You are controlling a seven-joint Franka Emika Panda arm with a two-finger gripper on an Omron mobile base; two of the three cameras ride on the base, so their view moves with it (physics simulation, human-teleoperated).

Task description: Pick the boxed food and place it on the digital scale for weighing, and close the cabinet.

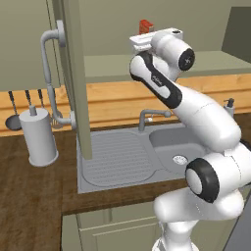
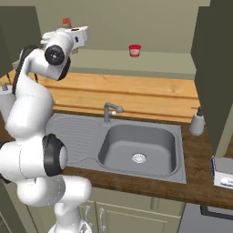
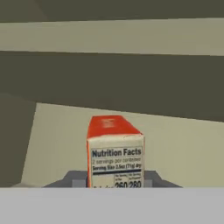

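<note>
End effector [image 3: 114,186] closed on the boxed food [image 3: 114,151], low centre of the hand view, carton upright on the cabinet shelf [image 3: 183,144].

Risks, as judged: the grip sits low on the carton, so it may tip or slip on withdrawal; the open cabinet door [image 1: 78,83] stands edge-on at left of the left base view and could be struck.

The hand view gives the carton's nutrition panel. The right base view alone gives the red-lidded jar [image 2: 134,50] upper centre and a white-and-blue device [image 2: 223,172], possibly the scale, at right edge.

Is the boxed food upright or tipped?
Upright: in the hand view the boxed food stands on the cabinet shelf, orange top up, label text level.
</note>
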